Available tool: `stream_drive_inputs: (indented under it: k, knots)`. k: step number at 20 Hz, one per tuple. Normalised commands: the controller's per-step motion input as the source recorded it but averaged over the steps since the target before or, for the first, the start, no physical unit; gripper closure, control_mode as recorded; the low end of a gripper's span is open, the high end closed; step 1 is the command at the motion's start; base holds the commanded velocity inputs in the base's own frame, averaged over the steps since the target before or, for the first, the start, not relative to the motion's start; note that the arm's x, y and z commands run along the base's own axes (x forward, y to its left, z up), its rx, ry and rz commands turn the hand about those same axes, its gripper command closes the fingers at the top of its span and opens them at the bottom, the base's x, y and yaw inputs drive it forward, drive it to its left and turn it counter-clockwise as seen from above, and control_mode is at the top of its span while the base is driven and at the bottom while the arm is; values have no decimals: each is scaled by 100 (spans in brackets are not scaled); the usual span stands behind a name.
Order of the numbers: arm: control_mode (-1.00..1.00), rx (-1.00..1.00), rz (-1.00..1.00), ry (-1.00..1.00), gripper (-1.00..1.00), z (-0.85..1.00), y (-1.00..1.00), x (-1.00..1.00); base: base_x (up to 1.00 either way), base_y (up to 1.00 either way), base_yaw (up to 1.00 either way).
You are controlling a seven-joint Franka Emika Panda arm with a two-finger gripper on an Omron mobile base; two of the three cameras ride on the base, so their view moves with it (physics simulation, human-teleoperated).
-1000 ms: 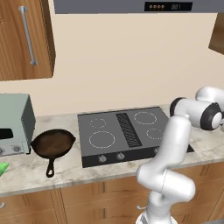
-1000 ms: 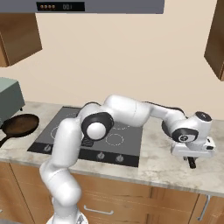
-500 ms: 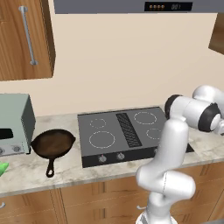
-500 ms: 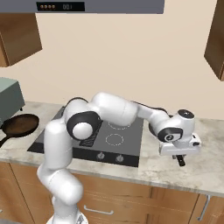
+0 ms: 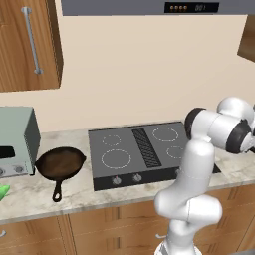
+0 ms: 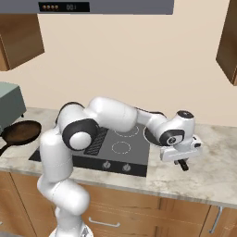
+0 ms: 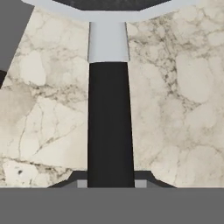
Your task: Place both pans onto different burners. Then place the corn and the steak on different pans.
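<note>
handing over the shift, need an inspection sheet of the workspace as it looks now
surface: marble counter around a dark glass cooktop; all four burners bare.
job's things: rusty skillet on the counter left of the cooktop, untouched. black pan handle runs up the hand view to the pan's rim, over the counter right of the cooktop. green tip of the corn at the far left edge. steak: nothing seen.
clutter: toaster oven beside the skillet.
tool: tool shut on the black pan handle, right of the cooktop.
cables: nothing seen.
surroundings: wooden cabinets above and below, range hood overhead.
</note>
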Motion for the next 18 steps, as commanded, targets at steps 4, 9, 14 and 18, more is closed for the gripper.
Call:
stream_drive_inputs:
  k: [4,9,14,18]
  knots:
    - [-100,0,8,7,100,7,29,24,0,0,0]
    - [-100,-2,12,4,100,0,25,6,0,0,0]
    - [-100,-3,17,0,100,0,20,3,0,0,0]
    - [-100,-4,23,0,100,0,33,0,0,0,0]
